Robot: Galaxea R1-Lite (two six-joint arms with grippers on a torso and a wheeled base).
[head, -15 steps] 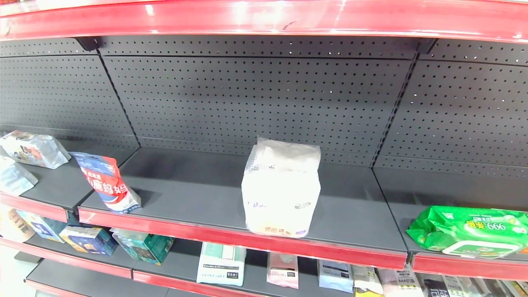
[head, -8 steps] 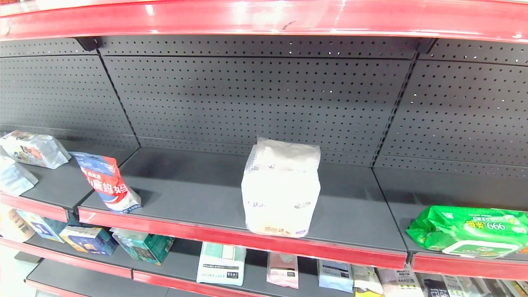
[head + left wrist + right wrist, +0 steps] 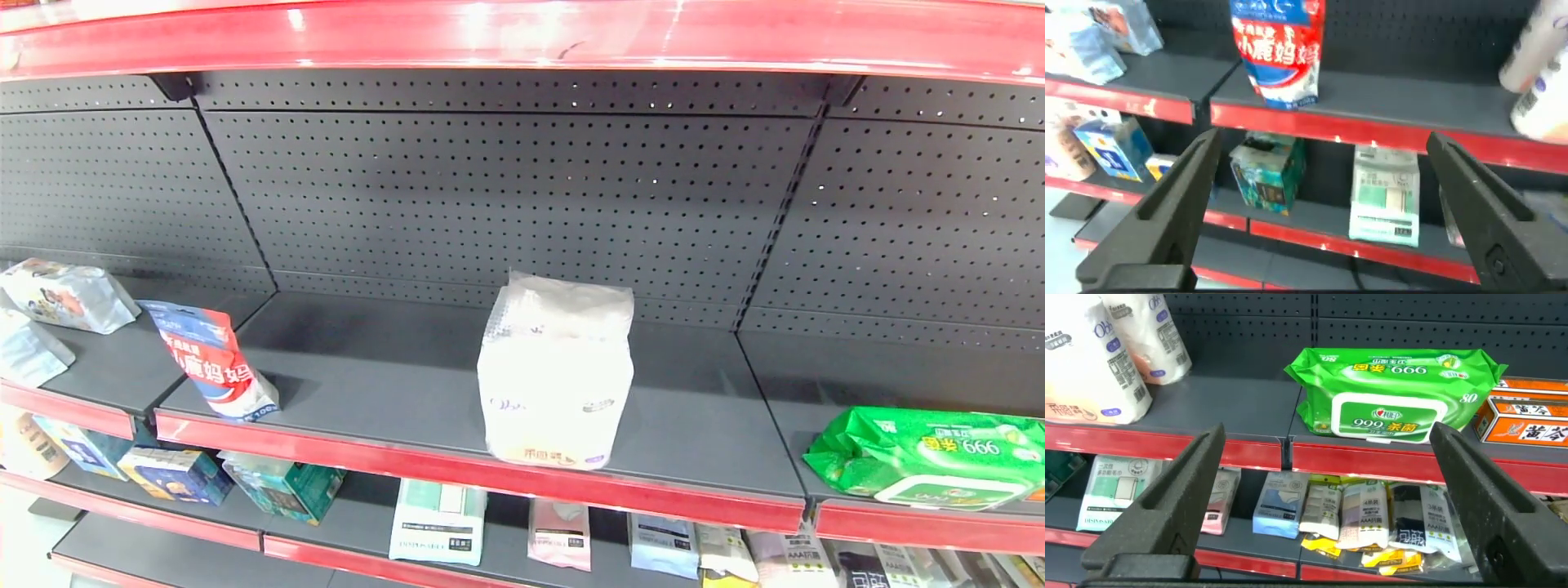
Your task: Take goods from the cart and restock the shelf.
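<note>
The white tissue pack stood upright near the front of the middle bay of the grey shelf, with bare deck on either side of it. My left gripper and right gripper hung before the shelving, jaws spread wide and nothing between them. The left faced a red-and-blue pouch and the right a green wet-wipes pack. With both tools empty, I judged the step in hand to be fetching another item from the cart. Doing it well would mean gripping a soft pack across its firmer sides so it does not sag. I would then set it upright in the open stretch between pouch and tissue pack, well back from the red edge strip. The pouch leaned at the bay's front left corner and looked easy to topple with a careless elbow. Silvery bags lay in the left bay and an orange box sat just beside the wipes. Boxes and sachets lined the tier below. The red-fronted upper shelf overhung the bay, so I reckoned any approach should come in low.
</note>
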